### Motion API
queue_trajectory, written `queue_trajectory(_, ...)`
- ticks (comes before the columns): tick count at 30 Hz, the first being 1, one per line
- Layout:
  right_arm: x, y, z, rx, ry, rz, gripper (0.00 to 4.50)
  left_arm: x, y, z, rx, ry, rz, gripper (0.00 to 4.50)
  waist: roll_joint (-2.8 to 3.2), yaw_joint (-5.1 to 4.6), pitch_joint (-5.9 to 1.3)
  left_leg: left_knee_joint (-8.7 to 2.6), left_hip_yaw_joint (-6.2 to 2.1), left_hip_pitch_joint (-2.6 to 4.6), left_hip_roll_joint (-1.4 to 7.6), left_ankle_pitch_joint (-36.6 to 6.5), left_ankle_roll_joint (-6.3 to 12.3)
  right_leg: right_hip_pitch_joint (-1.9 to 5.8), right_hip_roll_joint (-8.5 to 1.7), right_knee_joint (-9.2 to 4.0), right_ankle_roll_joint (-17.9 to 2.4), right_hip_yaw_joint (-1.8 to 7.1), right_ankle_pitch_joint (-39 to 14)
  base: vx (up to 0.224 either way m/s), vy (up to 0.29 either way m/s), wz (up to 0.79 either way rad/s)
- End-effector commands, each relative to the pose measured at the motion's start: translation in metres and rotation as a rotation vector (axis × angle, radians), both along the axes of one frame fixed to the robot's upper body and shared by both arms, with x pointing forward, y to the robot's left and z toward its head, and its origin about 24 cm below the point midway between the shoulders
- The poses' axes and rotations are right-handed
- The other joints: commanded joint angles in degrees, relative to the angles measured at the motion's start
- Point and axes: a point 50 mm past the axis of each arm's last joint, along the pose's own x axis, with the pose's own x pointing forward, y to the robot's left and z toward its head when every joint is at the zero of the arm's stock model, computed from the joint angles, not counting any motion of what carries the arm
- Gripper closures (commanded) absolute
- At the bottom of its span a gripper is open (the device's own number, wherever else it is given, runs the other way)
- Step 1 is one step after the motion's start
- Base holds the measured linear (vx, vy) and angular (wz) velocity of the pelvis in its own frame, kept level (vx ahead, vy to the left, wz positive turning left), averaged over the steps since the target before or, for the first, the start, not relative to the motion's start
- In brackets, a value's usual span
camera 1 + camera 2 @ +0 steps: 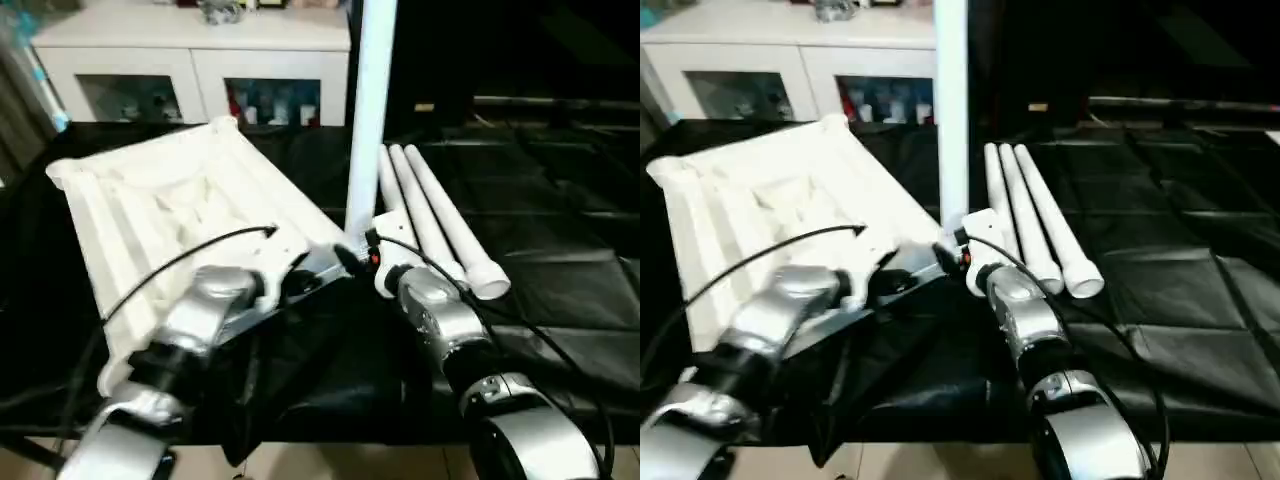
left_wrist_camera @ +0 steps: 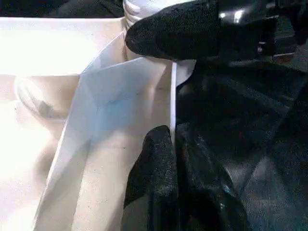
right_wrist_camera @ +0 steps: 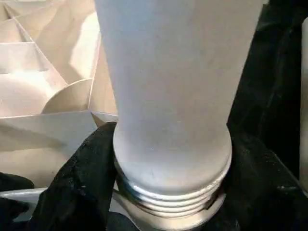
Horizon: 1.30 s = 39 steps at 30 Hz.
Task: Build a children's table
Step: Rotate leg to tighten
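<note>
A black quilted bench (image 1: 560,290) stood before a white glass-doored cabinet (image 1: 195,60). The upturned table top (image 1: 180,215) lay at the left. The left gripper (image 2: 173,139) pinched its rim; the right gripper (image 3: 168,178) clasped an upright leg (image 1: 368,110) at its corner. Three legs (image 1: 435,225) lay alongside.

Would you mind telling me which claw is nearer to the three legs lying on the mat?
Right. The right claw holds the upright leg just beside the lying legs; the left claw grips the tabletop's edge, farther away.
</note>
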Motion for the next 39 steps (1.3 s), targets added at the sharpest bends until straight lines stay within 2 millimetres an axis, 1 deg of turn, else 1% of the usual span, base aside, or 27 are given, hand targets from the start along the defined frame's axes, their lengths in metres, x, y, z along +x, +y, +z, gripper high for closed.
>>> queue_trajectory(1, -0.013, 0.036, -0.008, 0.023, 0.054, 0.186, 1.38, 0.000, -0.028, 0.004, -0.049, -0.032, -0.043, 4.50, -0.46, -0.24, -3.46, -3.70, -0.27, 0.54, 0.53, -21.37, 1.10, 1.56, -3.28, -5.91, -5.79, 1.98, -30.02, 0.000, 0.000, 0.00)
queue_trajectory(2, -0.013, 0.036, -0.007, 0.024, 0.054, 0.186, 1.17, 0.000, -0.028, 0.004, -0.049, -0.032, -0.044, 4.50, -0.45, -0.26, -3.46, -3.74, -0.29, 0.45, 0.53, -21.43, 1.21, 1.60, -3.27, -5.85, -5.92, 2.02, -29.78, 0.000, 0.000, 0.00)
queue_trajectory(3, -0.012, 0.033, -0.006, 0.035, 0.052, 0.187, 1.17, -0.001, -0.025, 0.004, -0.048, -0.039, -0.062, 4.50, -0.45, -0.26, -3.45, -3.78, -0.30, 0.40, 0.52, -21.40, 1.24, 1.62, -3.25, -5.84, -5.96, 2.01, -29.76, 0.000, 0.000, 0.00)
queue_trajectory(4, -0.012, 0.033, -0.006, 0.037, 0.051, 0.186, 0.98, -0.002, -0.025, 0.004, -0.047, -0.041, -0.067, 4.50, -0.37, -0.24, -3.46, -3.77, -0.29, 0.43, 0.52, -21.50, 1.26, 1.62, -3.24, -5.86, -5.97, 2.01, -29.70, 0.000, 0.000, 0.00)
queue_trajectory(6, -0.010, 0.027, 0.000, 0.042, 0.000, 0.225, 0.93, -0.006, -0.014, 0.001, 0.020, -0.056, -0.122, 4.50, -0.53, -0.23, -3.60, -3.83, -0.36, 0.23, 0.59, -21.44, 1.46, 1.79, -3.34, -5.75, -5.82, 2.05, -29.37, 0.000, 0.000, 0.00)
queue_trajectory(7, -0.010, 0.025, 0.002, 0.043, -0.012, 0.242, 0.93, -0.008, -0.011, 0.001, 0.019, -0.046, -0.134, 4.50, -0.50, -0.23, -3.73, -3.92, -0.40, -0.16, 0.74, -20.30, 1.58, 2.05, -3.46, -5.42, -6.33, 2.19, -27.51, 0.000, 0.000, 0.00)
queue_trajectory(8, -0.010, 0.021, 0.003, 0.050, -0.019, 0.268, 0.93, -0.010, -0.006, 0.001, 0.012, -0.038, -0.145, 4.50, -0.41, -0.20, -3.78, -3.89, -0.36, -0.13, 0.80, -19.84, 1.64, 1.97, -3.42, -5.29, -6.76, 2.22, -26.40, 0.000, 0.000, 0.00)
queue_trajectory(9, -0.010, 0.018, 0.004, 0.051, -0.022, 0.283, 0.93, -0.011, -0.003, 0.001, 0.010, -0.035, -0.153, 4.50, -0.45, -0.19, -3.80, -3.83, -0.26, -0.12, 0.90, -19.18, 1.84, 1.97, -3.36, -5.06, -7.80, 2.32, -24.10, 0.000, 0.000, 0.00)
queue_trajectory(10, -0.011, 0.014, 0.004, 0.050, -0.025, 0.303, 0.93, -0.013, 0.000, 0.001, 0.010, -0.032, -0.167, 4.50, -0.44, -0.24, -3.86, -3.82, -0.24, -0.39, 0.89, -18.21, 2.07, 2.28, -3.32, -4.75, -8.62, 2.34, -22.02, 0.000, 0.000, 0.00)
queue_trajectory(12, -0.013, 0.002, 0.006, 0.039, -0.026, 0.373, 0.93, -0.020, 0.011, 0.001, 0.001, -0.022, -0.223, 4.50, -0.48, -0.21, -4.12, -3.61, -0.07, -0.48, 0.89, -16.32, 2.78, 2.53, -3.27, -4.29, -9.89, 2.47, -18.25, 0.000, 0.000, 0.00)
queue_trajectory(13, -0.014, -0.002, 0.007, 0.036, -0.024, 0.399, 0.93, -0.023, 0.015, 0.001, -0.005, -0.011, -0.244, 4.50, -0.77, -0.32, -4.22, -3.50, 0.05, -0.61, 0.95, -14.82, 3.29, 2.55, -3.19, -4.02, -10.89, 2.49, -15.68, 0.000, 0.000, 0.00)
queue_trajectory(14, -0.016, -0.010, 0.008, 0.026, -0.015, 0.452, 0.93, -0.029, 0.023, 0.001, -0.010, 0.010, -0.286, 4.50, -0.67, -0.26, -4.24, -3.48, 0.10, -0.48, 0.97, -14.35, 3.53, 2.52, -3.20, -3.91, -11.34, 2.49, -14.96, 0.000, 0.000, 0.00)
queue_trajectory(15, -0.016, -0.011, 0.008, 0.025, -0.014, 0.458, 0.93, -0.030, 0.023, 0.001, -0.010, 0.012, -0.291, 4.50, -0.58, -0.13, -4.33, -3.36, 0.20, -0.55, 1.12, -12.84, 4.20, 2.72, -3.24, -3.63, -12.02, 2.58, -12.78, 0.000, 0.000, 0.00)
queue_trajectory(16, -0.018, -0.016, 0.008, 0.014, -0.009, 0.489, 0.93, -0.033, 0.028, 0.001, -0.007, 0.025, -0.308, 4.50, -0.39, 0.07, -4.25, -3.35, 0.30, -0.52, 1.20, -11.91, 4.55, 2.54, -3.08, -3.54, -12.80, 2.49, -11.34, 0.000, 0.000, 0.00)
queue_trajectory(17, -0.018, -0.018, 0.008, 0.008, -0.007, 0.503, 0.93, -0.035, 0.030, 0.000, -0.004, 0.031, -0.313, 4.50, -0.37, 0.26, -4.36, -3.28, 0.39, -0.36, 1.32, -11.45, 4.71, 2.56, -3.02, -3.28, -13.40, 2.51, -9.84, 0.000, 0.000, 0.00)
queue_trajectory(18, -0.019, -0.021, 0.008, 0.001, -0.001, 0.523, 0.93, -0.037, 0.034, 0.000, 0.002, 0.040, -0.326, 4.50, -0.49, 0.30, -4.29, -3.27, 0.45, -0.42, 1.30, -11.29, 4.81, 2.55, -3.04, -3.27, -13.59, 2.49, -9.66, 0.000, 0.000, 0.00)
queue_trajectory(20, -0.020, -0.025, 0.009, -0.004, 0.002, 0.548, 0.93, -0.040, 0.038, -0.001, 0.003, 0.054, -0.341, 4.50, -0.42, 0.41, -4.17, -3.37, 0.41, -0.40, 1.26, -11.98, 4.40, 2.61, -3.07, -3.32, -13.44, 2.42, -11.06, 0.000, 0.000, 0.00)
queue_trajectory(23, -0.023, -0.031, 0.010, -0.006, 0.010, 0.589, 0.93, -0.045, 0.044, -0.001, -0.006, 0.074, -0.365, 4.50, -0.47, 0.33, -3.95, -3.54, 0.32, -0.28, 1.30, -14.41, 3.42, 2.55, -3.15, -3.73, -12.30, 2.44, -15.33, 0.000, 0.000, 0.00)
queue_trajectory(24, -0.024, -0.033, 0.010, -0.010, 0.010, 0.614, 0.93, -0.047, 0.046, 0.000, -0.013, 0.078, -0.372, 4.50, -0.59, 0.35, -3.97, -3.56, 0.29, -0.28, 1.33, -14.50, 3.30, 2.60, -3.20, -3.76, -12.09, 2.45, -15.80, 0.000, 0.000, 0.00)
queue_trajectory(26, -0.024, -0.034, 0.011, -0.010, 0.013, 0.631, 0.93, -0.047, 0.046, 0.000, -0.016, 0.079, -0.374, 4.50, -0.56, 0.35, -3.86, -3.61, 0.30, -0.23, 1.28, -15.00, 3.13, 2.50, -3.14, -3.92, -11.64, 2.45, -17.17, 0.000, 0.000, 0.00)
queue_trajectory(27, -0.025, -0.034, 0.011, -0.010, 0.014, 0.637, 1.19, -0.047, 0.046, 0.000, -0.017, 0.080, -0.375, 4.50, -0.61, 0.35, -3.82, -3.63, 0.27, -0.12, 1.29, -15.42, 2.95, 2.39, -3.15, -4.02, -11.41, 2.47, -18.07, 0.000, 0.000, 0.00)
queue_trajectory(31, -0.027, -0.031, 0.012, 0.002, 0.021, 0.662, 1.39, -0.045, 0.045, 0.002, -0.028, 0.073, -0.365, 4.50, -0.69, 0.38, -3.97, -3.60, 0.22, -0.20, 1.27, -14.32, 2.88, 2.47, -3.15, -3.90, -11.25, 2.54, -17.16, 0.000, 0.000, 0.00)
queue_trajectory(33, -0.028, -0.029, 0.010, 0.008, 0.025, 0.663, 1.63, -0.043, 0.043, 0.002, -0.031, 0.064, -0.349, 4.50, -0.75, 0.36, -3.99, -3.56, 0.25, -0.21, 1.25, -14.00, 2.96, 2.47, -3.13, -3.85, -11.43, 2.54, -16.63, 0.000, 0.000, 0.00)
queue_trajectory(36, -0.027, -0.023, 0.003, -0.010, 0.035, 0.599, 1.73, -0.035, 0.039, 0.001, -0.027, 0.047, -0.270, 4.50, -0.81, 0.23, -3.81, -3.61, 0.30, -0.17, 1.13, -14.34, 2.70, 2.32, -3.10, -4.06, -11.23, 2.55, -17.68, 0.000, 0.000, 0.00)
queue_trajectory(37, -0.026, -0.022, 0.001, -0.019, 0.040, 0.576, 1.74, -0.033, 0.038, 0.000, -0.027, 0.044, -0.251, 4.50, -0.83, 0.19, -3.76, -3.63, 0.22, -0.12, 1.07, -15.15, 2.26, 2.34, -3.22, -4.22, -10.71, 2.54, -19.66, 0.000, 0.000, 0.00)
queue_trajectory(38, -0.023, -0.021, -0.004, -0.044, 0.046, 0.490, 1.74, -0.031, 0.036, 0.000, -0.029, 0.040, -0.231, 4.50, -0.88, 0.14, -3.74, -3.67, 0.16, -0.13, 1.04, -15.40, 2.09, 2.38, -3.22, -4.30, -10.40, 2.51, -20.51, 0.000, 0.000, 0.00)
queue_trajectory(39, -0.023, -0.021, -0.004, -0.044, 0.046, 0.490, 1.74, -0.031, 0.036, 0.000, -0.029, 0.040, -0.231, 4.50, -0.92, -0.01, -3.49, -3.83, 0.10, -0.13, 0.94, -16.36, 1.49, 2.24, -3.13, -4.53, -9.75, 2.44, -22.67, 0.000, 0.000, 0.00)
